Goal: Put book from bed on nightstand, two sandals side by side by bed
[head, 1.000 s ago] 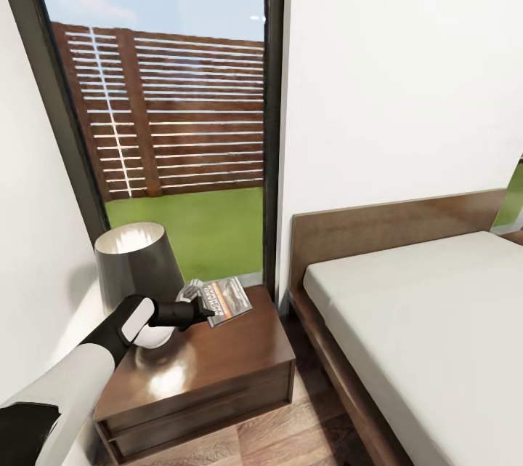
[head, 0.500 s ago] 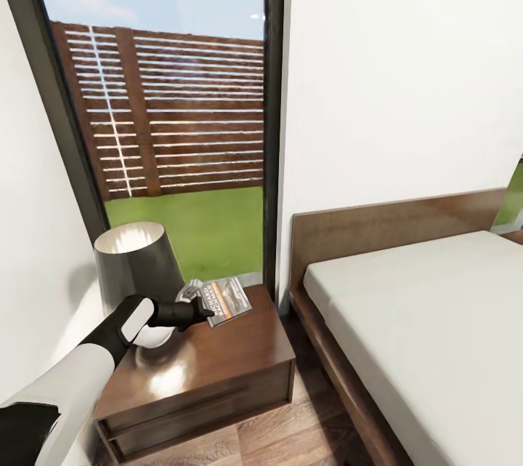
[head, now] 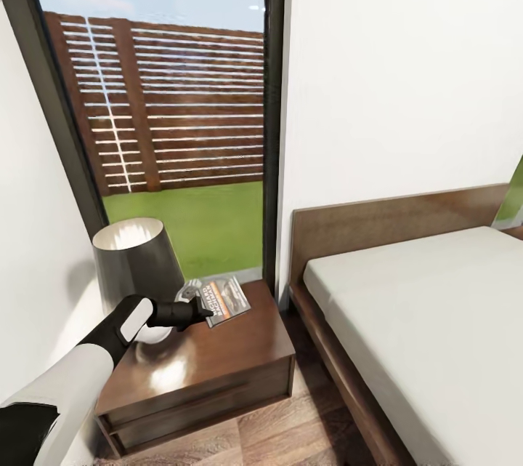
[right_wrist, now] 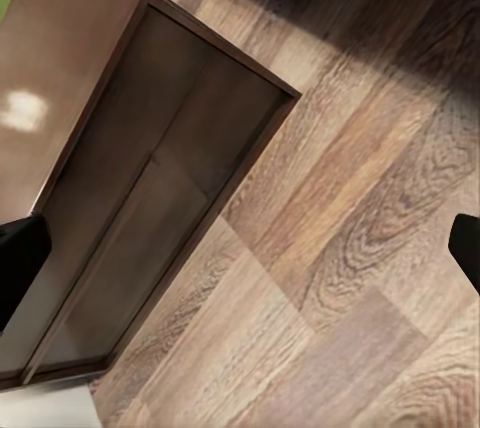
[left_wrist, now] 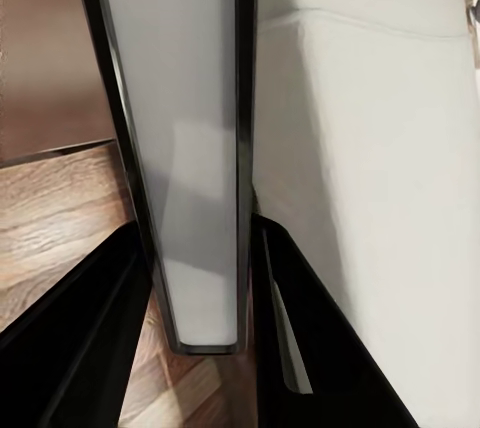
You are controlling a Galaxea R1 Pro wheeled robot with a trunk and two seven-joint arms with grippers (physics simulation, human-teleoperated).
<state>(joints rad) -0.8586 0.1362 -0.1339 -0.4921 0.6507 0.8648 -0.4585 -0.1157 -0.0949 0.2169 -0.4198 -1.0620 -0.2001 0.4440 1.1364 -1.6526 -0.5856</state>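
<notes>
The book (head: 228,299), dark-covered with an orange band, is at the back of the nightstand (head: 225,353), close over its glossy top; whether it touches I cannot tell. My left gripper (head: 206,312) is shut on its near-left edge. In the left wrist view the book (left_wrist: 195,148) shows edge-on, pinched between the two black fingers (left_wrist: 95,318) of the left gripper (left_wrist: 200,233). The bed (head: 421,306) lies to the right of the nightstand. My right gripper (right_wrist: 240,248) hangs open above the plank floor in front of the nightstand (right_wrist: 130,178). The two sandals are out of view.
A grey lamp (head: 136,262) stands on the left part of the nightstand, right beside my left forearm. A tall dark-framed window (head: 272,110) rises behind it. A white wall is close on the left. A strip of wooden floor (head: 312,408) runs between nightstand and bed.
The whole picture has shifted slightly, so the head camera has moved a little. The left arm and the book keep the same pose over the nightstand.
</notes>
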